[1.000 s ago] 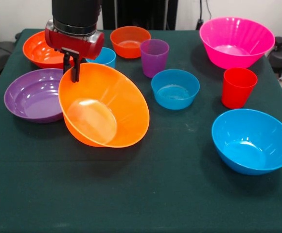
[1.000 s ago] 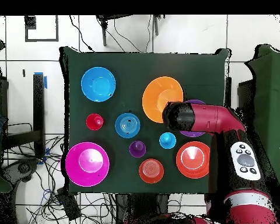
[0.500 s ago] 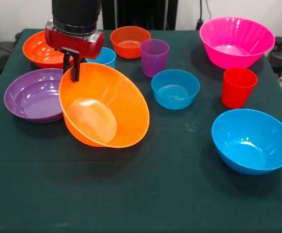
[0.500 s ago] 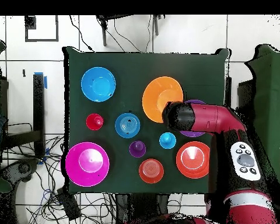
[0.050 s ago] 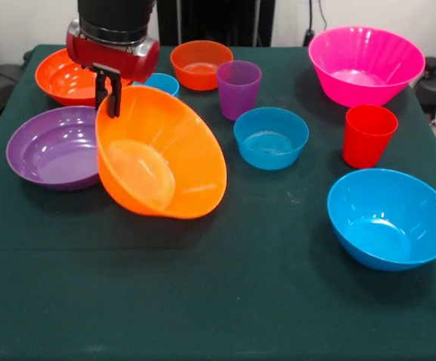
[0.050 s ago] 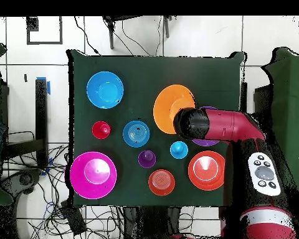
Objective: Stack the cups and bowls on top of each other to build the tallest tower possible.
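The gripper [image 5: 107, 96] pinches the far rim of the large orange bowl [image 5: 161, 154], which is tilted, its edge just beside the purple bowl [image 5: 49, 147]. In front of it the table [image 5: 203, 301] lies free.

No legible text, labels, brand marks, numbers or signs appear in either view. The bowls, cups and desk surface carry no readable markings, and none can be made out on the arm.

the pincer [image 5: 107, 94] hangs down, fingers clamped close together.
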{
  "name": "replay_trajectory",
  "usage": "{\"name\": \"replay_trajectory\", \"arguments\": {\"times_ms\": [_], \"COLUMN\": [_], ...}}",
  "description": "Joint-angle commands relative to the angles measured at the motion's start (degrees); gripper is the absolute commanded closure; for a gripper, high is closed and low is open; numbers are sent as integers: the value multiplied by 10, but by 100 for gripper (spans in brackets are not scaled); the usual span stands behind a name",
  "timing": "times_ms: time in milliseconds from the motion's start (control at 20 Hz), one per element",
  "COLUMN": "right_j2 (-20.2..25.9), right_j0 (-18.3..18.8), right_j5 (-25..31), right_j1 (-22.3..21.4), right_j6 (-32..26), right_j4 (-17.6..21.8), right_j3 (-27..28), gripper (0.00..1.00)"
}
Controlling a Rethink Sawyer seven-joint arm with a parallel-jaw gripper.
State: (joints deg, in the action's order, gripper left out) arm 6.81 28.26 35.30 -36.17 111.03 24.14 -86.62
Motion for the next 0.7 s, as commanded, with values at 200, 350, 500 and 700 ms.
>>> {"name": "replay_trajectory", "arguments": {"times_ms": [200, 350, 500, 700], "right_j2": [72, 90, 115, 132], "right_j0": [2, 10, 24, 33], "right_j5": [168, 184, 164, 176], "right_j1": [-47, -47, -48, -48], "right_j6": [-154, -165, -170, -190], "right_j4": [7, 5, 1, 12], "right_j3": [64, 92, 112, 131], "gripper": [100, 100, 100, 100]}}
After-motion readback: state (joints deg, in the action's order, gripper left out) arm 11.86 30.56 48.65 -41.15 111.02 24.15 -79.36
